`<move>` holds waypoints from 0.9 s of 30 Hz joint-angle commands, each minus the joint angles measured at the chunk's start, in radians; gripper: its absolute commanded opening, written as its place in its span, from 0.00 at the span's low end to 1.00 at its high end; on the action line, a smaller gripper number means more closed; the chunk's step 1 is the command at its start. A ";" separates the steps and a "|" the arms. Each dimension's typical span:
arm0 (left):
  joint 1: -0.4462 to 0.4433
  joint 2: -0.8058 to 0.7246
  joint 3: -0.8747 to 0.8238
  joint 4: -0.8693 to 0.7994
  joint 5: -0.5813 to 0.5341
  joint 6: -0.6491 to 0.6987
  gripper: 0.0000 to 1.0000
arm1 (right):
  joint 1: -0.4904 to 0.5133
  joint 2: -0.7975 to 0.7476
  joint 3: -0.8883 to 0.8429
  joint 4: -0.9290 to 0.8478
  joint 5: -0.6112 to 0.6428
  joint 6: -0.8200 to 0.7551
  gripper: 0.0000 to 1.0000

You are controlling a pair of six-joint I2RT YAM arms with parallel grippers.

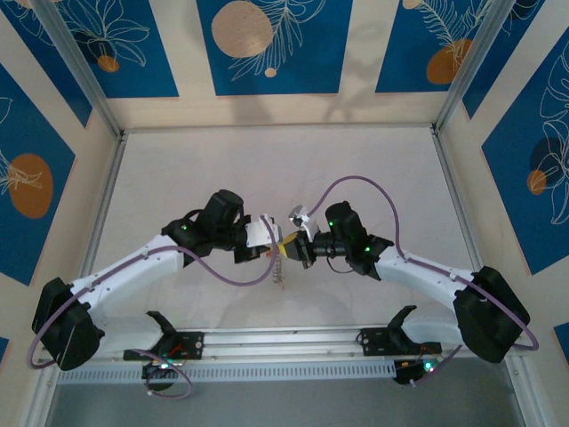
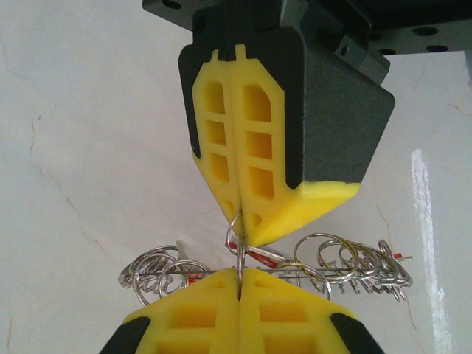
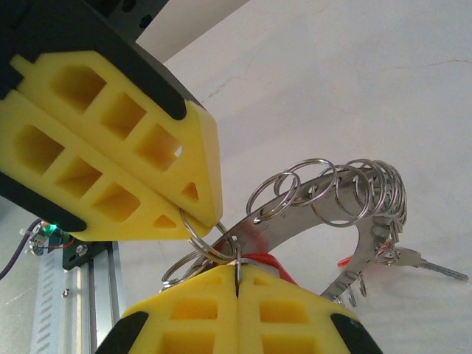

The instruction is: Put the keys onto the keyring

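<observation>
The keyring (image 3: pixel 328 198) is a flat silver band strung with several small split rings. It hangs well above the table between both grippers (image 1: pixel 280 267). My left gripper (image 2: pixel 240 274) is shut on a thin split ring (image 2: pixel 240 254) seen edge-on. My right gripper (image 3: pixel 237 271) is likewise shut on a split ring. In the left wrist view the right gripper (image 2: pixel 236 215) comes down from above and pinches a ring. In the right wrist view the left gripper (image 3: pixel 193 215) clamps a ring at the band's end. A red piece shows right behind my right fingertips (image 2: pixel 264 255).
A plain silver key (image 3: pixel 431 268) dangles from the band's far end, with a small red piece (image 3: pixel 344 260) near it. The white table (image 1: pixel 267 169) is boxed in by patterned walls. A metal rail (image 1: pixel 284 342) runs along the near edge.
</observation>
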 commanded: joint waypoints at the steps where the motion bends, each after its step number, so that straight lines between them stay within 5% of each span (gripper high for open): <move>1: -0.005 -0.024 0.025 0.017 -0.017 -0.014 0.00 | 0.012 -0.033 -0.013 0.007 -0.003 -0.007 0.00; 27: -0.005 -0.027 0.018 0.029 -0.006 -0.016 0.00 | 0.018 -0.040 0.016 0.049 -0.011 -0.009 0.00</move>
